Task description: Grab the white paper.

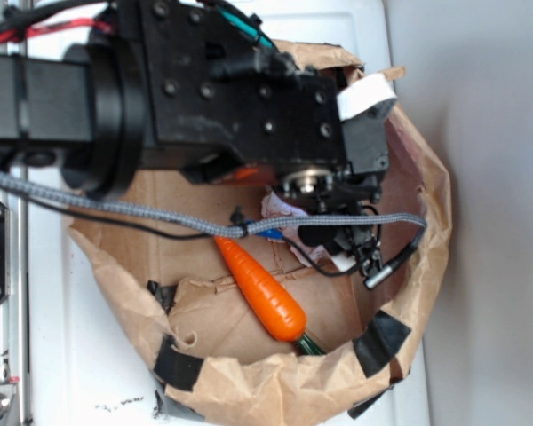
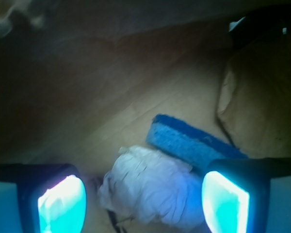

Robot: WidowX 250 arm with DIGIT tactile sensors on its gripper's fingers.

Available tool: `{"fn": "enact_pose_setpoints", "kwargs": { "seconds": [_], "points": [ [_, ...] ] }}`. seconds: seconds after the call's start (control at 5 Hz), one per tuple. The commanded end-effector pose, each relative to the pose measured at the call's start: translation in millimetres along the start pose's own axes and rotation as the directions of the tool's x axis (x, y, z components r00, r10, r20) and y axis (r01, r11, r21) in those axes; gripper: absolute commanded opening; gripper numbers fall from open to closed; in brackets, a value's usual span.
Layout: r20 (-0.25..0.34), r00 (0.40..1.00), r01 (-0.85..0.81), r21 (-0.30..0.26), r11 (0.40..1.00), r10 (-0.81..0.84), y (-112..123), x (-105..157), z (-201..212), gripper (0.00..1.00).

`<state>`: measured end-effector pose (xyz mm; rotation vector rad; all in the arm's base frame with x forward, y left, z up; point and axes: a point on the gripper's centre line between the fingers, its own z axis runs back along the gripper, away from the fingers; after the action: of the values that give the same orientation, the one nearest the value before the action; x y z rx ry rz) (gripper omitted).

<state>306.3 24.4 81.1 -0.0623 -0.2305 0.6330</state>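
Off-white paper (image 2: pixel 153 187) lying crumpled on the brown paper bag (image 1: pixel 249 382) floor against the blue sponge (image 2: pixel 194 141), between spread fingers (image 2: pixel 225 201) (nothing held). Approach stage; next, lower and close.

Brown paper bag (image 1: pixel 249 390) stands open and upright on a white surface (image 1: pixel 80 373), its rolled rim patched with black tape (image 1: pixel 179 362). Inside, an orange carrot (image 1: pixel 262 288) rests diagonally on the bag's floor, green stub at its lower right end. From the wrist view, a blue sponge (image 2: pixel 191 141) lies flat on the brown floor, slanting down to the right, with the bag wall rising behind it.
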Motion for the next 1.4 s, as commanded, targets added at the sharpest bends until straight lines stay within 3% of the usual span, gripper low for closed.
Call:
{"fn": "enact_pose_setpoints", "kwargs": {
  "seconds": [0.0,0.4,0.6,1.0,1.2],
  "points": [
    [0.076,0.997,0.008,-0.031,0.999,-0.005,3.9,6.5,4.9,1.0],
    [0.083,0.988,0.132,0.0,0.991,-0.131,14.1,-18.7,-18.0,1.0],
    [0.094,0.987,0.132,0.013,0.991,-0.132,13.0,-23.1,-27.4,0.0],
    [0.059,0.992,0.116,-0.017,0.993,-0.115,5.9,-17.2,-12.8,0.0],
    [0.017,0.994,0.108,-0.067,0.992,-0.107,3.8,-11.8,12.1,0.0]
  ]
}}
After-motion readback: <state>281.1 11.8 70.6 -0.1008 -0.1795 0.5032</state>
